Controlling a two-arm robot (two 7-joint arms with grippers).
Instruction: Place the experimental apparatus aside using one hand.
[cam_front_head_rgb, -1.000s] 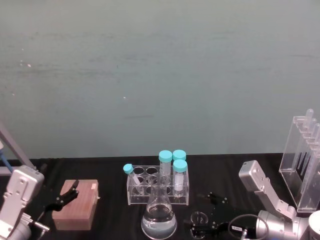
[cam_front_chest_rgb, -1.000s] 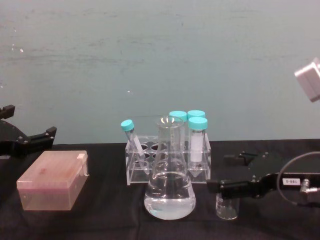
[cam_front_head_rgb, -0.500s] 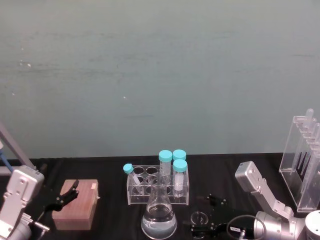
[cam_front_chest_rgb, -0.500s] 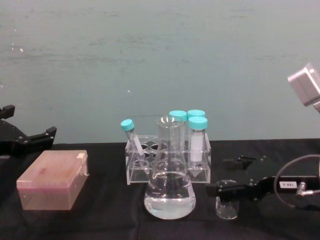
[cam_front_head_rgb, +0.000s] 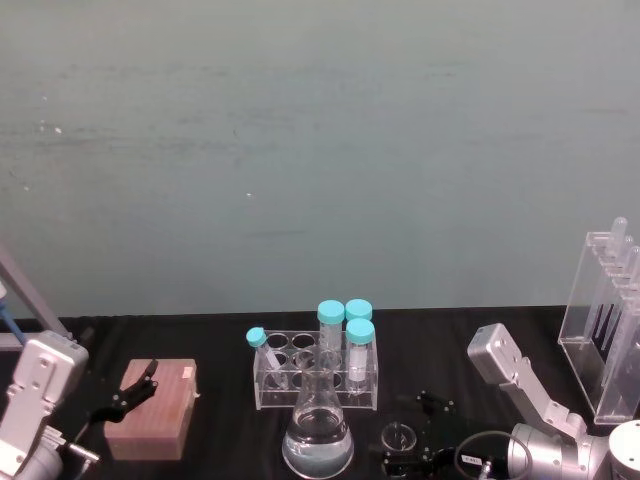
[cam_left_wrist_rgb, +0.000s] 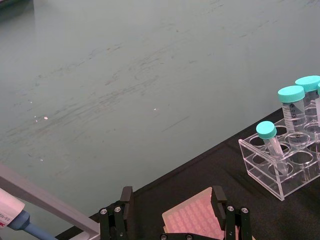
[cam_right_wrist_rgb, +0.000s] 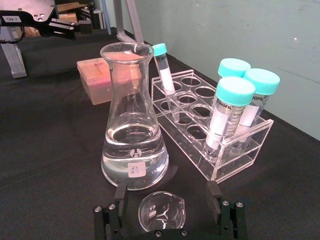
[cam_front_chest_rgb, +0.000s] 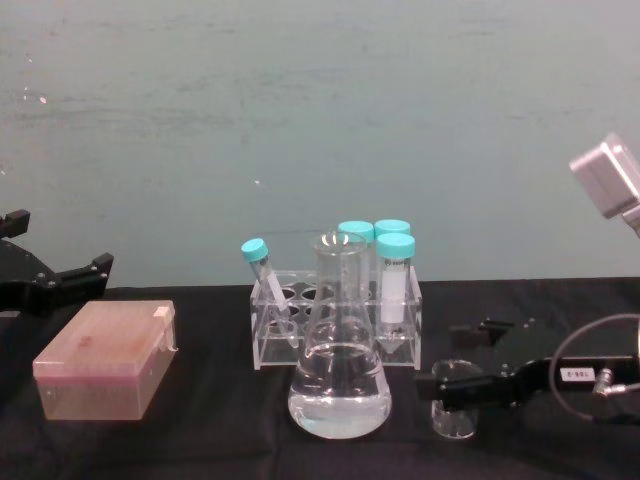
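The right gripper (cam_right_wrist_rgb: 166, 191) is low over the black counter (cam_right_wrist_rgb: 50, 140), with its fingers (cam_right_wrist_rgb: 120, 192) spread wide. They hold nothing. The small glass beaker (cam_right_wrist_rgb: 162, 214) stands upright on the counter between the two fingers, with a clear gap on each side, so neither finger touches it. The conical flask (cam_right_wrist_rgb: 132, 130), holding clear liquid, stands just beside the beaker, close ahead of the fingertips and on the beaker's left in the chest view. Behind the flask stands a clear tube rack (cam_right_wrist_rgb: 227, 150) carrying four teal-capped tubes (cam_right_wrist_rgb: 225, 112). The tall acrylic stand (cam_front_head_rgb: 610, 330) is at the counter's far right edge, well apart from the gripper. The left gripper (cam_left_wrist_rgb: 172, 195) is parked at the left, fingers spread, over a pink box (cam_front_chest_rgb: 105, 358).
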